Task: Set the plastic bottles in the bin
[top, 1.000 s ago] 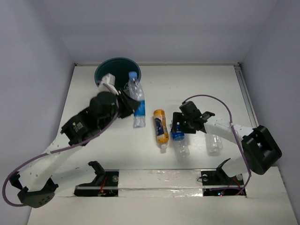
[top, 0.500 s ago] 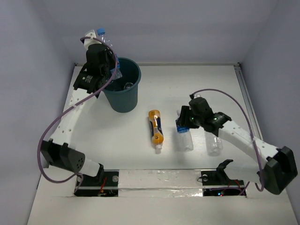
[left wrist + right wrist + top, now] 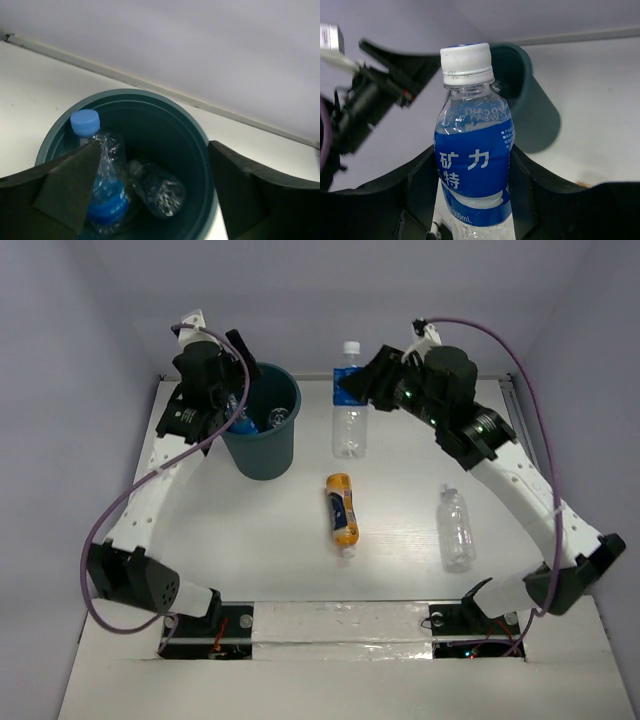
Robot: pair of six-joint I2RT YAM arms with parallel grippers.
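Observation:
The dark teal bin (image 3: pixel 264 445) stands at the back left. My left gripper (image 3: pixel 236 388) hovers open over its rim, with nothing between the fingers (image 3: pixel 67 192). Inside the bin (image 3: pixel 200 150) lie a blue-labelled bottle with a blue cap (image 3: pixel 102 197) and a clear bottle (image 3: pixel 159 189). My right gripper (image 3: pixel 362 386) is shut on a blue-labelled, white-capped bottle (image 3: pixel 349 410), held upright in the air right of the bin; the wrist view shows that bottle (image 3: pixel 470 100) between the jaws of the gripper (image 3: pixel 472 165). An orange bottle (image 3: pixel 342 508) and a clear bottle (image 3: pixel 456 528) lie on the table.
The back wall runs close behind the bin. My left arm (image 3: pixel 365 105) shows at the left of the right wrist view, with the bin (image 3: pixel 532 112) behind the held bottle. Both arm bases sit at the near edge.
My left gripper has opened over the bin and its blue-labelled bottle now lies inside. My right gripper has closed on the other blue-labelled bottle and lifted it back toward the bin.

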